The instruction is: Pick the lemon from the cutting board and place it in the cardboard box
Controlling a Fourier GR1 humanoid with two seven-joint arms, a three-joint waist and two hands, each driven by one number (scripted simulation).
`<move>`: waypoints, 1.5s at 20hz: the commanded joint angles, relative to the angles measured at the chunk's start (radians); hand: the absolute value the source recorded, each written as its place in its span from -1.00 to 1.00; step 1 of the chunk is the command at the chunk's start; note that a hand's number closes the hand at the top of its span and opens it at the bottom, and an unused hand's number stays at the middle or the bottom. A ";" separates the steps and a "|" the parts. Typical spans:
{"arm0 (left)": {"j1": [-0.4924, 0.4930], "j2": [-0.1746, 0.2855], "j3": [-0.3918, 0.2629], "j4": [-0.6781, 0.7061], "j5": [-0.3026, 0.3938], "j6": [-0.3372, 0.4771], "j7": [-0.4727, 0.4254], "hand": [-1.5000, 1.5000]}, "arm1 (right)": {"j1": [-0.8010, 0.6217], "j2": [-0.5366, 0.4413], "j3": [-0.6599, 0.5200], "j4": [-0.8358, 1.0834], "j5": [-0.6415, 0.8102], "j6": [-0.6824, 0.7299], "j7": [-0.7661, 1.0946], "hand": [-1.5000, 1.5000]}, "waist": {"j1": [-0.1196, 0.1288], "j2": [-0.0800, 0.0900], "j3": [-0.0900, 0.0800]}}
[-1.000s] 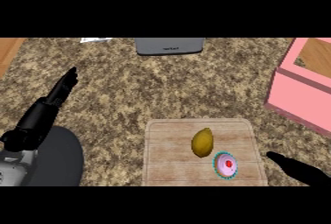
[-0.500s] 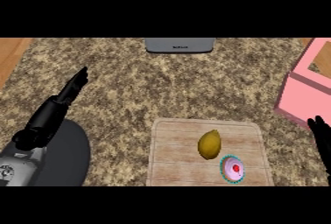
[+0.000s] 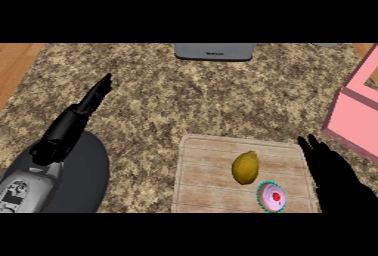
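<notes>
Wood strip (image 3: 13, 67) at the far-left top, then speckled brown counter (image 3: 184, 100) across the rest. Left forearm (image 3: 63, 132) comes up from the lower-left corner, lying over a dark grey plate (image 3: 87, 170) on the counter. Left hand (image 3: 92, 99) at its tip: fingers straight and together, pointing toward the far side, holding nothing, well apart from the board. Grey flat object (image 3: 214, 51) at top centre, cut by the frame edge; can't tell what it is. Cutting board (image 3: 203, 170), light wood, sits lower centre-right and runs out of the bottom of the view. Lemon (image 3: 245, 167) lies on the board, roughly mid-board, long axis pointing away from the robot, no hand on it. Just below-right of it, also on the board, a small cupcake (image 3: 272, 196): teal wrapper, pink top, red dot in the middle. It's close to the lemon; can't tell whether they touch. Right hand (image 3: 334, 177) comes in from the lower right, over the board's right edge, beside the lemon with a strip of bare board between them. Its fingers are straight, slightly spread, pointing away from the robot; empty. Pink box (image 3: 358, 117) at the right edge, partly out of frame, stands on the counter beyond and right of the board, apart from the right hand.
</notes>
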State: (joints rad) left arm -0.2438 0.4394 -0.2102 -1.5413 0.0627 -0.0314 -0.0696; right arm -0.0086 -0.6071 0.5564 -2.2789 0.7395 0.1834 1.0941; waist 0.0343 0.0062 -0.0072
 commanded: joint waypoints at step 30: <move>0.022 -0.032 0.050 0.030 -0.036 -0.013 -0.024 0.00 | -0.299 0.604 -0.012 0.622 0.271 0.280 0.232 -1.00 | -0.031 -0.006 0.006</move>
State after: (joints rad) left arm -0.2313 0.4136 -0.1646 -1.5176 0.0384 -0.0458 -0.0807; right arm -0.2893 -0.0485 0.5764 -1.7294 0.9782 0.4034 1.1608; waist 0.0026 -0.0018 -0.0015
